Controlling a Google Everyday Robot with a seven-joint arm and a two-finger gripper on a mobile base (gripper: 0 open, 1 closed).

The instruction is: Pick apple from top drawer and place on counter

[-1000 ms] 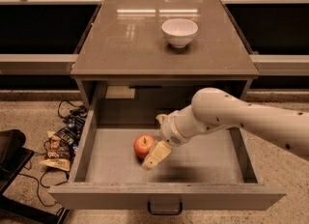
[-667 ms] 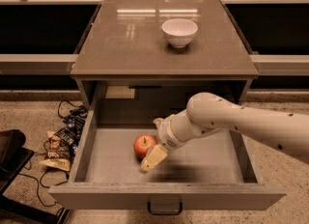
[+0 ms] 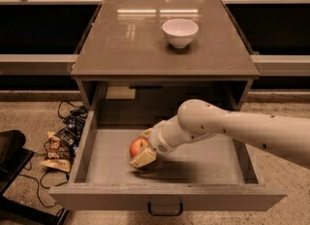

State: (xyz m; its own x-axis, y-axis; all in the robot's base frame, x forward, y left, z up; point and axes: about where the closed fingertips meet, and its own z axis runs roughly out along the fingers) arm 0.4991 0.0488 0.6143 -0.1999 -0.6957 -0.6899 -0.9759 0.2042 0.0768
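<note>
Since the apple (image 3: 138,146) lies left of centre on the floor of the open top drawer (image 3: 218,197), with the gripper (image 3: 145,145) set around it from the right, the step in hand looks like closing the grasp. Its fingers (image 3: 144,158) stand apart, one on the near side of the fruit and one on the far side, and as far as I can judge they hold nothing yet. They should close squarely across the widest part, since a smooth round fruit pinched off centre would likely roll toward the left wall. The lift should then go straight up, clear of the front panel, before any swing toward the tabletop (image 3: 131,49). As for containers, the drawer holds only the apple. Further right, the white bowl (image 3: 180,31) stands upright on the tabletop, apparently with nothing in it. Setting the apple down to the bowl's left seems safest.
</note>
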